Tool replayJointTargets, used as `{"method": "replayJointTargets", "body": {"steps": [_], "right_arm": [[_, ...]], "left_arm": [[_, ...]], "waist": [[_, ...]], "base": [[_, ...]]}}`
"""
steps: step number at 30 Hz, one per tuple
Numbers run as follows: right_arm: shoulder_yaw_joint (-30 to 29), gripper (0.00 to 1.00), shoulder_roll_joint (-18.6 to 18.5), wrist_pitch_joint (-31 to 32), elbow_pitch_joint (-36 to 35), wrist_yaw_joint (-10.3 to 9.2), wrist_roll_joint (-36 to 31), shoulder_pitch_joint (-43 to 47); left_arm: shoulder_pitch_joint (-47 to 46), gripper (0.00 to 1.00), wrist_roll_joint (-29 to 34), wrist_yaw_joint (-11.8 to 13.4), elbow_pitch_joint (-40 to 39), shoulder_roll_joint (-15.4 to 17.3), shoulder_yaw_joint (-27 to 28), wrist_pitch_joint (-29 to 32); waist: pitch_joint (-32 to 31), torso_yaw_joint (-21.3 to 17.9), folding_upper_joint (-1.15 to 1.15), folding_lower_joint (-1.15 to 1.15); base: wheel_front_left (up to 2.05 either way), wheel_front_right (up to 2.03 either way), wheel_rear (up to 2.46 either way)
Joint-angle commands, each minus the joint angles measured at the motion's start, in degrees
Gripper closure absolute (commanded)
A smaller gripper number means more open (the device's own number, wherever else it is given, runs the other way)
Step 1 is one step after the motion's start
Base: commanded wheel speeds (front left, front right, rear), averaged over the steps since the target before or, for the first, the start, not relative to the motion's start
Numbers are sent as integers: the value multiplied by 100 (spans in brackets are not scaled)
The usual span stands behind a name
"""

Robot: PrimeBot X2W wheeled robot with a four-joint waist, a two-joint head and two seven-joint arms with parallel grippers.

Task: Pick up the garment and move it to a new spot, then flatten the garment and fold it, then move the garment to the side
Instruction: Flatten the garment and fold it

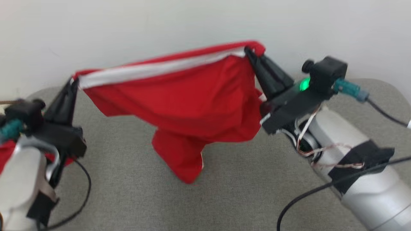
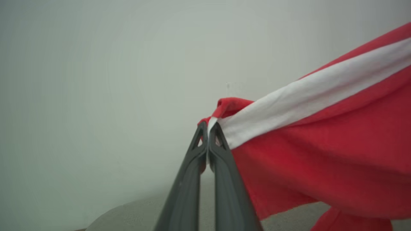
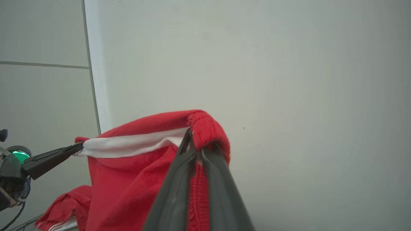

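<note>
Hanging in the air between both grippers, the red shorts (image 1: 192,96) are spread above the grey cloth-covered table (image 1: 128,199), towards its far side by the pale wall (image 1: 128,25). The left gripper (image 1: 74,81) is closed on the left end of the white side stripe (image 1: 154,69), its fingers pinched together on the cloth in the left wrist view. The right gripper (image 1: 249,51) is closed on the gathered elastic waistband (image 3: 208,128) at the right end. The top edge runs fairly taut from one grip to the other, sloping up to the right. The rest sags below it, and one bunched leg droops towards the middle of the table; whether it touches I cannot tell. More red cloth (image 3: 61,208) lies low on the left by the left arm. By my reading the pick-up is done and the carry to a new spot is in hand. Laying the shorts down, flattening, folding and moving them aside are all left to do
</note>
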Motion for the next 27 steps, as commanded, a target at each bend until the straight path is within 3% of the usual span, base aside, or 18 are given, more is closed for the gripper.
{"method": "replayJointTargets", "body": {"steps": [1,10,18,23,27], "right_arm": [[24,100,-45,-6,134,5,-83,-270],[394,100,9,-9,1042,3,-46,-1419],[662,100,-25,-7,1846,2,-196,-2828],[-193,100,-35,-8,2381,-2,-519,-3708],[-799,100,-67,-7,2254,-1,-1179,-4130]], "left_arm": [[-370,100,7,6,178,109,-67,15],[-1654,100,195,13,976,105,-279,138],[-3000,100,332,123,1691,-135,-455,355],[-4058,100,774,512,1792,-198,-656,116],[-4586,100,1041,774,1658,-324,-804,0]], "waist": [[23,5,0,0],[371,3,0,0],[1521,129,0,0],[2184,279,0,0],[2442,422,0,0]], "base": [[0,0,0],[0,0,0],[0,0,0],[0,0,0],[0,0,0]]}}
